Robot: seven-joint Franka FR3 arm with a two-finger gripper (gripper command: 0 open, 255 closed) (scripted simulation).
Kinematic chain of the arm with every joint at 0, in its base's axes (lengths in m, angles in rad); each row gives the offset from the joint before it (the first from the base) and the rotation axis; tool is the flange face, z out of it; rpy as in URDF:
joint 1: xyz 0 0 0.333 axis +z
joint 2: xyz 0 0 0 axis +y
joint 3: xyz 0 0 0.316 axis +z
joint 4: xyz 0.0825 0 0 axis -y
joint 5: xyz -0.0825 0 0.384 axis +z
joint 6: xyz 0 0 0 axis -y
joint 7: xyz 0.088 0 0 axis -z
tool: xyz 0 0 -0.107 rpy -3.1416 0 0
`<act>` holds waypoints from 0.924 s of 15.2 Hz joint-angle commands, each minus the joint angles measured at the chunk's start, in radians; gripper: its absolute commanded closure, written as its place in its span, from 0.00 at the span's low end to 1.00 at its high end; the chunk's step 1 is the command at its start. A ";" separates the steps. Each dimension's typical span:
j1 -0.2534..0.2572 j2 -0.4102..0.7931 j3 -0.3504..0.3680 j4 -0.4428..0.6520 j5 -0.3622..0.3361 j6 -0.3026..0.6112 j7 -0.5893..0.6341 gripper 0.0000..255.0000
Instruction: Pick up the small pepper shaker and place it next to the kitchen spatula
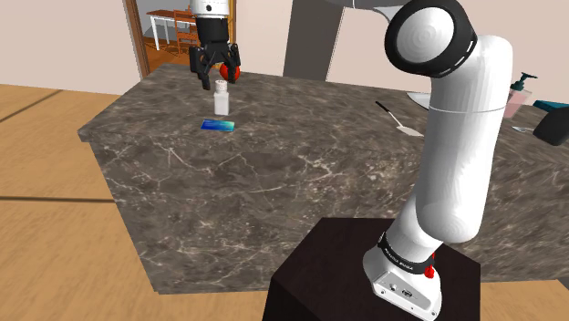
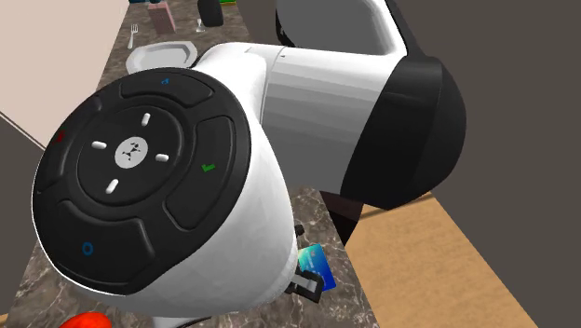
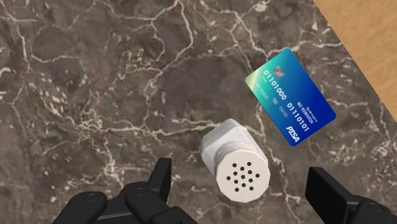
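Note:
The small white pepper shaker (image 1: 221, 98) stands upright on the dark marble counter (image 1: 301, 182), near its front edge in the shoulder view. My black gripper (image 1: 217, 77) hangs just above it, open. In the wrist view the shaker's holed cap (image 3: 235, 162) lies between my two fingers, about midway, and neither touches it. The kitchen spatula (image 1: 398, 119) lies flat on the counter far to the shoulder view's right of the shaker, just left of my arm.
A blue bank card (image 3: 290, 95) lies flat just beside the shaker, near the counter edge, with wooden floor (image 3: 369, 32) beyond. A pink soap dispenser (image 1: 520, 91), a white dish (image 2: 163, 54) and a dark object (image 1: 553, 123) stand past the spatula.

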 commanded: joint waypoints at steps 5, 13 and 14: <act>0.000 -0.003 0.000 -0.010 0.000 0.007 0.000 0.00; 0.000 -0.003 0.000 -0.010 0.000 0.007 0.000 1.00; 0.000 -0.003 0.000 -0.010 0.000 0.007 0.000 1.00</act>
